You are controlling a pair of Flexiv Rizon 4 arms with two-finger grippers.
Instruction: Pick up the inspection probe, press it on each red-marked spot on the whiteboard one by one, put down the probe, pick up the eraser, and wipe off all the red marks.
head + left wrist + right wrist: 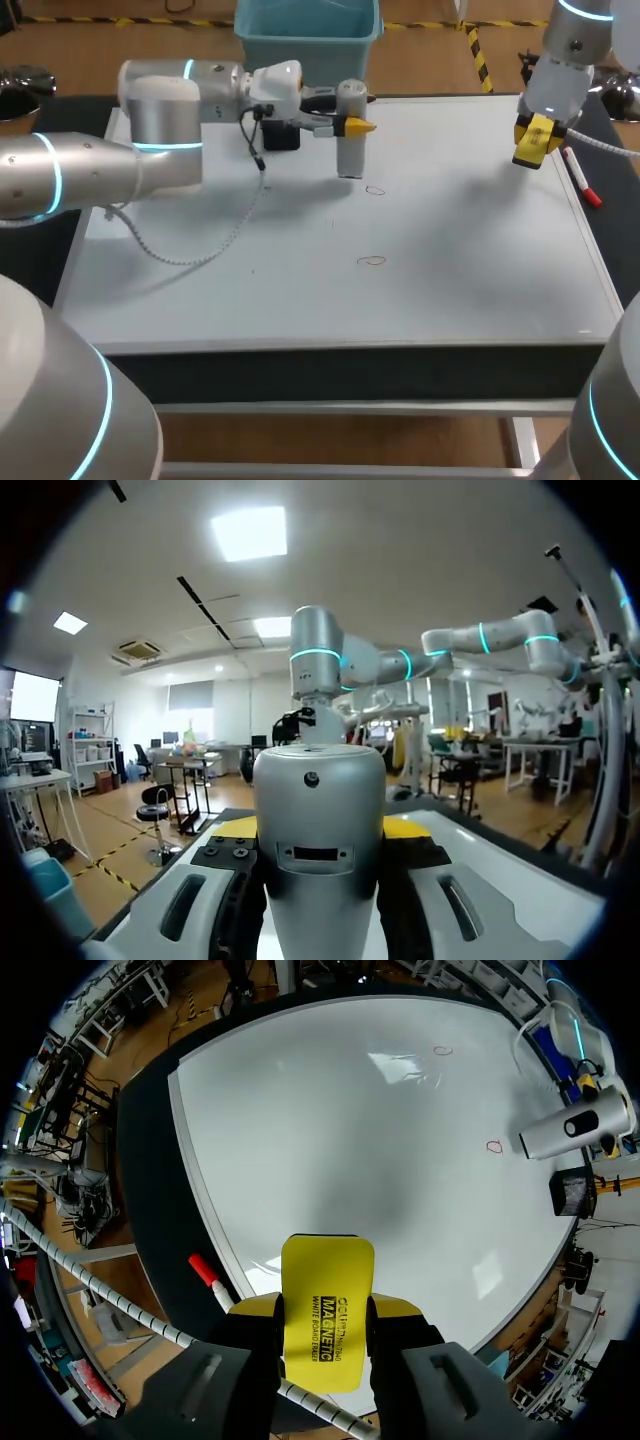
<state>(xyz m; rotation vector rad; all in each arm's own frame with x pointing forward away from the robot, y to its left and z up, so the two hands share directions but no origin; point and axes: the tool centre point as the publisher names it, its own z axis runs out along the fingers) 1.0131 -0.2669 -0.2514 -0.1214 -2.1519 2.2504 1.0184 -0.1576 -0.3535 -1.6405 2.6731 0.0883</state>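
The left gripper (352, 126) is seen clamped on the silver cylindrical inspection probe (349, 145), which is held upright; whether its lower end touches the whiteboard (450, 250) cannot be told. Just beside that end a small red ring mark (375, 190) is drawn, and a second red ring mark (372, 262) lies further off. The right gripper (326, 1312) is closed around the yellow rectangular eraser (328, 1300), held above the board's edge, with a red-capped marker pen (580, 177) lying just beside it

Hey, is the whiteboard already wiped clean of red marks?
No, the whiteboard shows a red mark beside the probe and a second red mark nearer its front edge.
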